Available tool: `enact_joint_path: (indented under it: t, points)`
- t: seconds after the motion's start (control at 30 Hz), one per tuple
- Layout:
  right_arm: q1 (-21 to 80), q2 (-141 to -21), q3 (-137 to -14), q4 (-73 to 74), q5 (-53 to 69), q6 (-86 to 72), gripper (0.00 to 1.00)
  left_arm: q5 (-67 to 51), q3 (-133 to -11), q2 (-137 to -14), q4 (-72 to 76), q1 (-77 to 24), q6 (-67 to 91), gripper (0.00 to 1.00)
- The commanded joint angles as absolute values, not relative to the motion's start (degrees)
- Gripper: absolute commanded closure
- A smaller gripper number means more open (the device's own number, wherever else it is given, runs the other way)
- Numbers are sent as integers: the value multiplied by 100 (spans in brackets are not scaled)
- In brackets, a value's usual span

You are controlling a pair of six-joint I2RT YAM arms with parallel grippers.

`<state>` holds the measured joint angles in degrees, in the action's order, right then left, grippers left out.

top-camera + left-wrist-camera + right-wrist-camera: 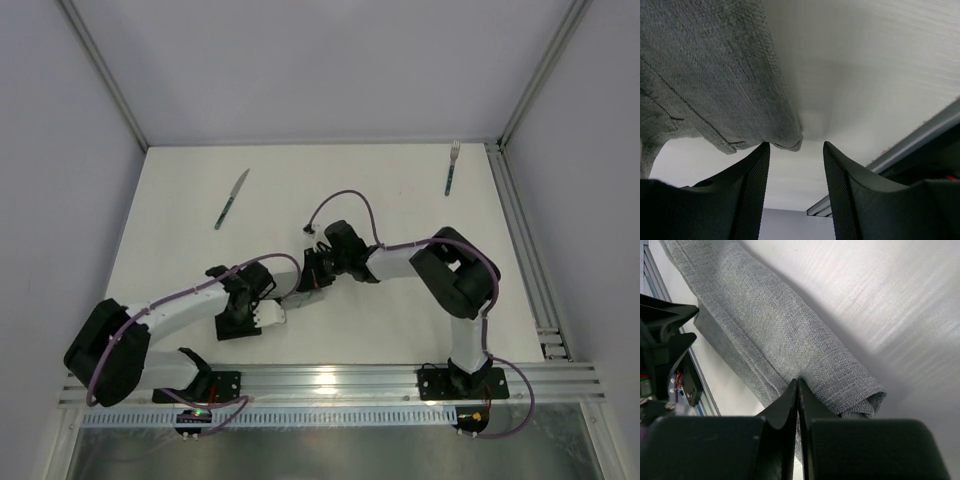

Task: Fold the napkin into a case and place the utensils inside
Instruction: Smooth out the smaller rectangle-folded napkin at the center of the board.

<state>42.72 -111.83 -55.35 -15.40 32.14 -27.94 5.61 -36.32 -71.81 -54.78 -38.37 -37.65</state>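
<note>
The napkin (770,325) is folded into a long narrow grey strip with a rolled end (865,400). My right gripper (798,380) is shut, its tips pinching the cloth near that end. One corner of the napkin (785,137) lies just beyond the tips of my left gripper (796,144), which stands open with nothing between its fingers. From above, both grippers meet at mid-table, left (272,312) and right (312,280), and they hide most of the cloth. The knife (232,198) lies at the back left. The fork (452,168) lies at the back right.
An aluminium rail (330,378) runs along the near table edge, close to the left gripper (920,135). More rails (520,240) line the right side. Grey walls enclose the table on three sides.
</note>
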Motion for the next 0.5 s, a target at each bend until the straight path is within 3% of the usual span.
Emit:
enact_joint_path:
  t: [0.0,0.47]
  points:
    - [4298,-11127,-5265,-1107,2268,-2804,94,1018,-3586,-7532,-4573,-3649,-3535,52]
    - [4482,-11074,-5370,-1538,2109,-3708,94,1283,-4394,-9131,-1276,-2048,-4270,56]
